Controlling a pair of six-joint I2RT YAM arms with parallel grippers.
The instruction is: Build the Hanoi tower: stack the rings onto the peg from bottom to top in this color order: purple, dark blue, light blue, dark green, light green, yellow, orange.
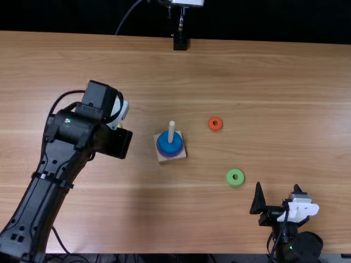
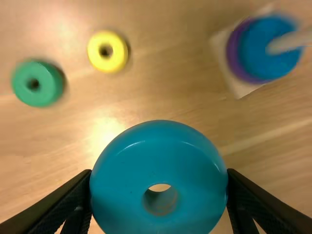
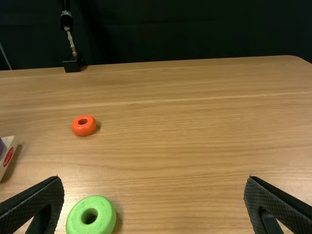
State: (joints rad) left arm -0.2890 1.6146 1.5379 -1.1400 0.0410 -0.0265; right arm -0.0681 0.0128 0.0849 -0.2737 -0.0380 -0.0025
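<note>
Left claw (image 1: 118,143) clamped on light blue ring (image 2: 158,141) — beyond it, yellow ring (image 2: 118,57) and dark green ring (image 2: 46,88) lie near each other on worktop (image 1: 197,219). Then peg (image 1: 171,132), dark blue ring (image 1: 164,143) sitting atop purple ring (image 1: 171,155). Farther right, orange ring (image 1: 219,126) and light green ring (image 1: 230,179) — right claw (image 1: 278,186) near light green one, fingers apart.

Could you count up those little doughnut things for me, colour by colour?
Purple ring: 1, on the peg
Dark blue ring: 1, on the peg
Light blue ring: 1, in the left gripper
Dark green ring: 1
Light green ring: 1
Yellow ring: 1
Orange ring: 1
Total: 7
</note>
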